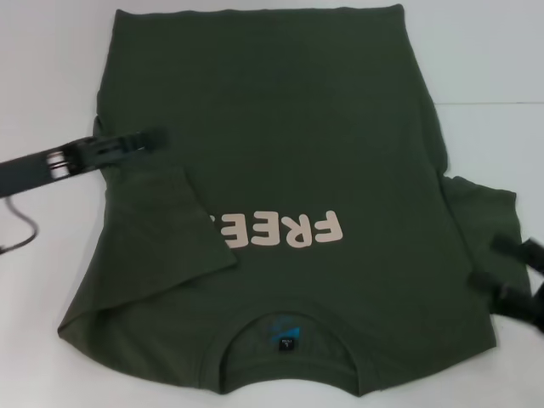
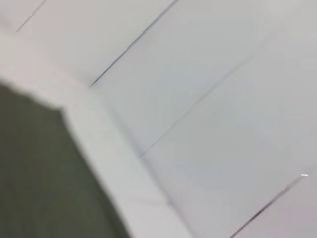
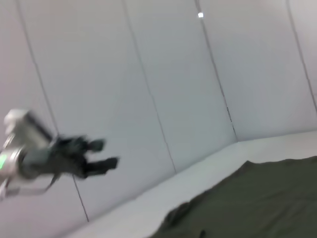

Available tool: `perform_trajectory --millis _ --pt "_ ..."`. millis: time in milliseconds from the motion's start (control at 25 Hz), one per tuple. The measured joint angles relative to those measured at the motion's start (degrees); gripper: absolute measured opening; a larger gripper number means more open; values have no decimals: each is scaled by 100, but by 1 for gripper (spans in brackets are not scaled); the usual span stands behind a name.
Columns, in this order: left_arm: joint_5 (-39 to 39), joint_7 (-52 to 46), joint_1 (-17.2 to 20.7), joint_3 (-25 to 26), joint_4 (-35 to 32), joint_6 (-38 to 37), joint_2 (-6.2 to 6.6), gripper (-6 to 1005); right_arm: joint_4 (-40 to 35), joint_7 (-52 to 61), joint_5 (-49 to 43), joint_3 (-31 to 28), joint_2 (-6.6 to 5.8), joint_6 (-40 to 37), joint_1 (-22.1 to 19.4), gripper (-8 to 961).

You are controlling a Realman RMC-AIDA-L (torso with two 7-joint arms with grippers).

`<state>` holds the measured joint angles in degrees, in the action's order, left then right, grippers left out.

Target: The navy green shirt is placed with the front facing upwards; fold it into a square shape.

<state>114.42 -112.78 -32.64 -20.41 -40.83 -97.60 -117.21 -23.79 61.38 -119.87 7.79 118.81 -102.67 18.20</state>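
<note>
Lying flat on a plain white surface [image 1: 484, 59], the navy green shirt [image 1: 280, 136] fills most of the head view, front side up. Its long axis runs toward and away from the robot: the ribbed collar [image 1: 293, 374] with its small blue neck label [image 1: 286, 334] sits at the near edge, and the hem lies at the far edge. One sleeve [image 1: 157, 225] is folded in over the chest on the robot's left, covering the end of the pale pink lettering [image 1: 285, 228] (so it reads only "FREE"). The other sleeve [image 1: 484, 212] spreads out past the shirt's right side.

One shirt and two hands are visible. The left hand [image 1: 151, 140] hovers over the shirt's left edge, just beyond the folded sleeve, its fingers a narrow way apart and holding nothing. The right hand [image 1: 510, 272] is beside the spread sleeve, its fingers apart and empty.

Pale panelled walls [image 3: 173, 74] with thin dark seams rise behind the surface.
</note>
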Motion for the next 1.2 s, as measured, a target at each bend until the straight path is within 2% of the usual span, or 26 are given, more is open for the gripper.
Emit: perform_trajectory --millis 80,160,280,400,560,640,760,880,1000,1200 --pt "-115 435 225 242 -92 -315 -60 575 -425 1046 -5 -53 -10 -181 107 927" --pt "-117 576 440 340 -239 -434 -108 584 -911 2246 -36 -6 -72 -232 265 927" --pt "-1 674 664 325 -478 -580 -124 600 -1530 3864 -123 303 -278 -260 516 927" --pt "142 758 851 315 -779 -697 -170 616 -2000 5273 -165 794 -572 -267 686 927" --pt "549 730 950 307 -1028 -776 -212 637 -2382 7036 -489 1353 -1103 -119 875 927" --pt "694 778 958 303 -1054 -818 -214 643 -2428 7610 -762 1425 -1342 -53 968 927" --pt "837 1072 992 297 -1122 -992 -216 651 -2434 8237 -1182 1437 -1605 179 1076 927" --pt "991 1397 1018 293 -1234 -1258 -223 750 -2439 8528 -1579 1443 -1722 348 1171 927" --pt "1171 1746 1049 286 -1301 -1520 -225 849 -2427 8654 -1939 1448 -1768 513 1246 927" --pt "1295 2079 1065 281 -1274 -1597 -240 855 -2290 8854 -2193 1564 -1748 840 1379 927"
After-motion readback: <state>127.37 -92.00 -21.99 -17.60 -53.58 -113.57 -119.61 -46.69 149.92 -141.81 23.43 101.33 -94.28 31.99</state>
